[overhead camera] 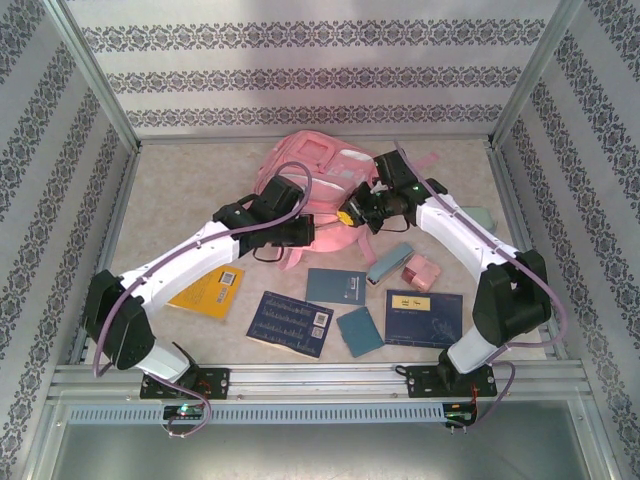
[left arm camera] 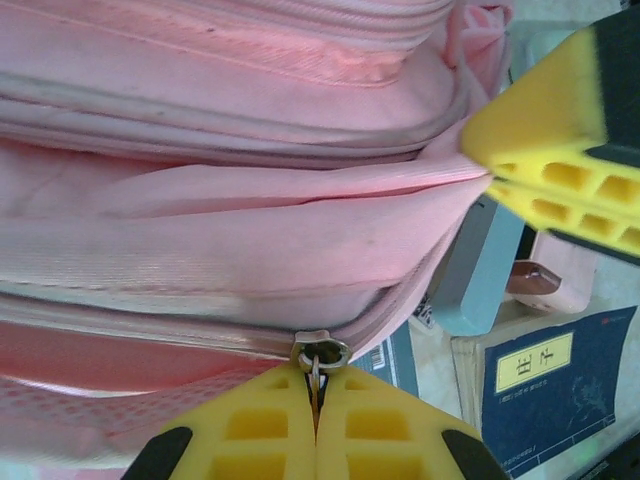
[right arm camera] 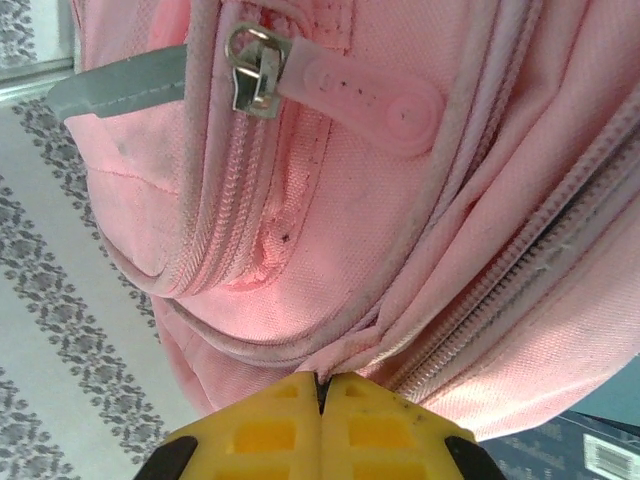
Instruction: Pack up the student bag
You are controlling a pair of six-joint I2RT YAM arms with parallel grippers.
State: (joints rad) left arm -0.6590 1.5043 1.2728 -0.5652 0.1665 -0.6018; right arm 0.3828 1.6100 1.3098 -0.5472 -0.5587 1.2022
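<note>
The pink student bag (overhead camera: pixel 318 170) lies at the back middle of the table, its near edge pulled toward the arms. My left gripper (overhead camera: pixel 300 228) is at the bag's lower left, shut on the metal zipper pull (left arm camera: pixel 320 354) of a long zip. In the left wrist view its yellow fingers (left arm camera: pixel 270 430) pinch the pull's ring. My right gripper (overhead camera: pixel 352 215) is at the bag's lower right, shut on a fold of the bag's fabric (right arm camera: pixel 330 372) beside a zip seam. Another zipper pull with a pink rubber tab (right arm camera: pixel 360 95) hangs above it.
Books lie in front of the bag: an orange one (overhead camera: pixel 208 287), a dark blue one (overhead camera: pixel 292 322), a teal one (overhead camera: pixel 336 285), a small teal one (overhead camera: pixel 360 331), and a navy one (overhead camera: pixel 423 317). A blue-grey case (overhead camera: pixel 389 262) and pink box (overhead camera: pixel 421 271) sit nearby.
</note>
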